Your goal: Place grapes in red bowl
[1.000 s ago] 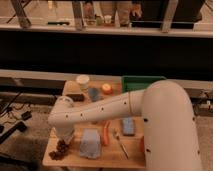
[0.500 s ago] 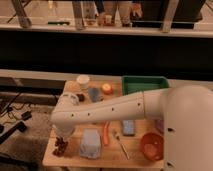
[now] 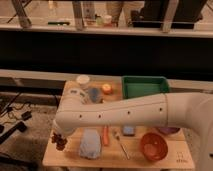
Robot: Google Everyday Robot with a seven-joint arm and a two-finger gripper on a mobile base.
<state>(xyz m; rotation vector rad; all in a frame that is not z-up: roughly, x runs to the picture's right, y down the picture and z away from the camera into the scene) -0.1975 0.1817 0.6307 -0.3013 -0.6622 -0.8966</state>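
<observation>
Camera view shows us the gripper [image 3: 57,135] raised over the front-left corner of the table [image 3: 135,159], fingers closed. The grapes [image 3: 61,144] hang from it, pinched and lifted off the table. The red bowl [image 3: 154,146] sits well apart, at the front right.

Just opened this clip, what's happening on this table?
The robot's arm reaches across the wooden table to its front left corner. There the gripper is shut on the grapes, right at the edge. The red bowl sits empty near the front right, so the grapes are not yet delivered. A carrot and blue cloth lie between.
</observation>
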